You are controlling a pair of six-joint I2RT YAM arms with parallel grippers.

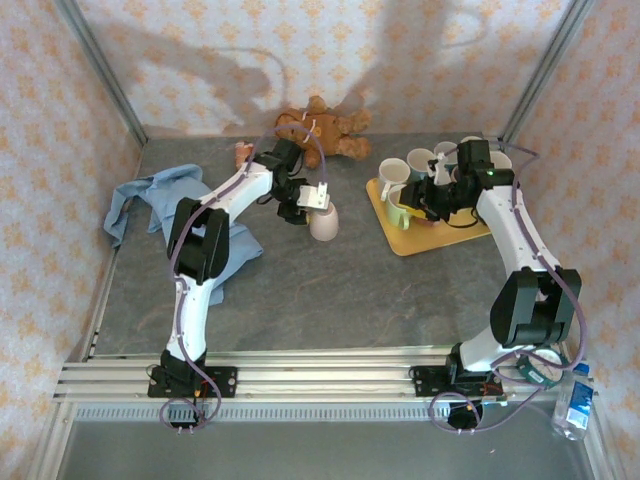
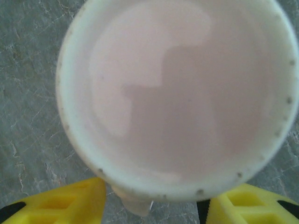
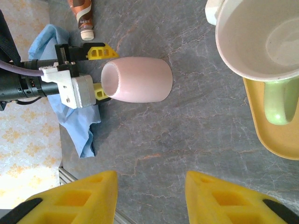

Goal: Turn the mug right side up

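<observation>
Mug (image 3: 138,79), pale pink, rounded, base up

pink mug (image 3: 138,79) looks smooth glazed ceramic, faintly glossy, tabletop (image 3: 187,140) matt grey and stone-veined, blue cloth (image 1: 140,200) soft and rumpled, right gripper's fingers (image 3: 74,196) moulded yellow plastic

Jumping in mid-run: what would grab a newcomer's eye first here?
The pink mug stands mouth down mid-table, with the left claw open right at its upturned base. Next comes the yellow tray crowded with mugs on the right, with the open right claw by its left edge. A teddy bear lies at the back wall.
</observation>
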